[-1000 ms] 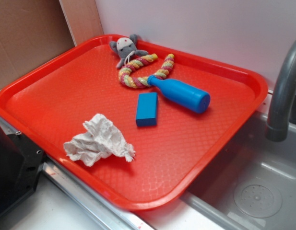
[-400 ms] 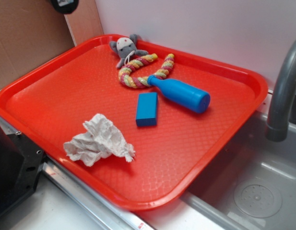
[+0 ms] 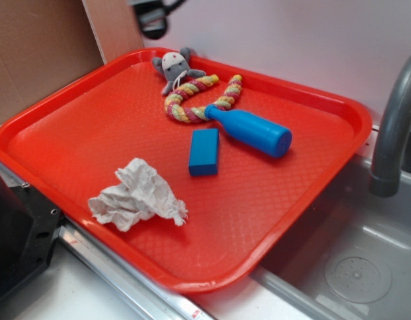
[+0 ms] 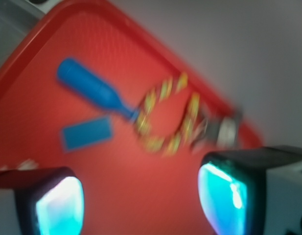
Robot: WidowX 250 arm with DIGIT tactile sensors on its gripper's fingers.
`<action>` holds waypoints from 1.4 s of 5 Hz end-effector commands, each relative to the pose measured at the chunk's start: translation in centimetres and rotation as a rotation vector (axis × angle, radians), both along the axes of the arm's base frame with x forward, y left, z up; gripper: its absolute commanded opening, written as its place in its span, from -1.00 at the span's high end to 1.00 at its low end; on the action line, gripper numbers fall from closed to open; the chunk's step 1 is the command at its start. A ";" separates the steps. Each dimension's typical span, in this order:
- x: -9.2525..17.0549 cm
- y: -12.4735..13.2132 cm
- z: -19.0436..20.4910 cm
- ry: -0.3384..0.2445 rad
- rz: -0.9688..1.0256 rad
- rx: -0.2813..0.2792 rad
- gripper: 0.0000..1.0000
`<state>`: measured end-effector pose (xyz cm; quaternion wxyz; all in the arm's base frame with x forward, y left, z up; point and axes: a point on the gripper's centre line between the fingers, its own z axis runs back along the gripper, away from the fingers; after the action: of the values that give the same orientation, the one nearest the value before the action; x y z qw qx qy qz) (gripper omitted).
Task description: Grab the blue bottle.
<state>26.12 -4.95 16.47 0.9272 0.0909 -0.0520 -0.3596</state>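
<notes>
the black robot gripper (image 4: 141, 196) shows in the wrist view as two dark fingers (image 4: 248, 193) with glowing cyan pads, set well apart with nothing between them. in the exterior view only a dark part of it (image 3: 152, 19) shows at the top edge, above the far left corner of the red plastic tray (image 3: 72, 140), clear of everything on it. just below lies a small grey stuffed animal (image 3: 173, 67), touching a curved multicoloured braided rope (image 3: 195, 100). the small bright-blue plastic bottle (image 3: 250, 131) lies on its side in the far middle of the tray, its narrow neck touching the rope. a flat blue rectangular block (image 3: 204, 152) lies just beside it. a crumpled white paper (image 3: 135, 195) sits near the front, well apart. a grey faucet (image 3: 395, 127) stands over the sink at right.
</notes>
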 end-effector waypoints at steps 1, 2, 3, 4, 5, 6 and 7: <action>3.2 -4.3 -3.2 -0.076 -0.504 -0.023 -1.00; 1.6 -6.3 -4.6 -0.078 -0.743 -0.069 -1.00; 0.9 -8.1 -6.2 -0.021 -0.780 -0.150 -1.00; 1.5 -8.4 -7.9 0.017 -0.803 -0.163 -1.00; 1.4 -8.7 -9.9 0.058 -0.826 -0.157 -1.00; 0.4 -8.8 -12.0 0.093 -0.814 -0.124 -1.00; -0.5 -8.9 -12.8 0.122 -0.793 -0.121 -0.98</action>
<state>26.38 -12.55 2.53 0.7273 -0.0170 -0.0345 -0.6853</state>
